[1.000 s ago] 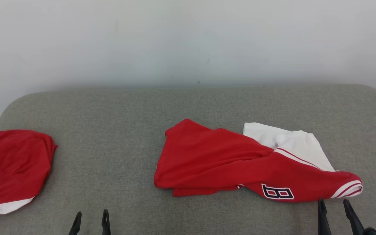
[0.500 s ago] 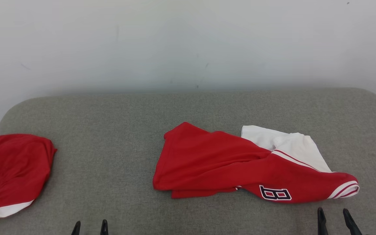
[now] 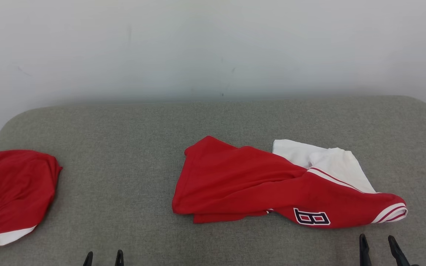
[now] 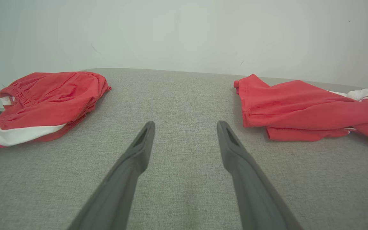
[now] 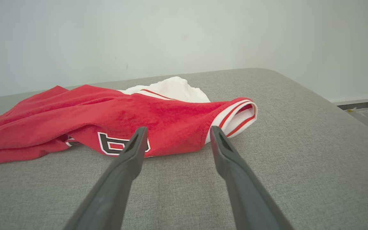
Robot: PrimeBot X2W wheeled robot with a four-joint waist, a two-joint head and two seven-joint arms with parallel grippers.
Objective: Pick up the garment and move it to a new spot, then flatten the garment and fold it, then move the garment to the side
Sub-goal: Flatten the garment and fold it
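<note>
- Grey padded surface (image 3: 131,125), pale wall (image 3: 213,44) behind.
- Lettered garment (image 3: 250,184) lying left-to-right, cuff (image 3: 394,213) just beyond right gripper (image 3: 377,241), spread, empty.
- Left gripper (image 3: 104,256), likewise spread, well apart.

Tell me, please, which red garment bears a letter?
The right garment, by the right gripper, with a navy B near its cuff; the left garment shows none.

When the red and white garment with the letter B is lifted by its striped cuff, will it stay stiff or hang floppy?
Probably floppy: the garment lies in soft folds on the grey cushion, so it should drape and unfold when lifted. It looks thin, so likely light. The ribbed striped cuff seems a firmer, less slippery edge to grip.
</note>
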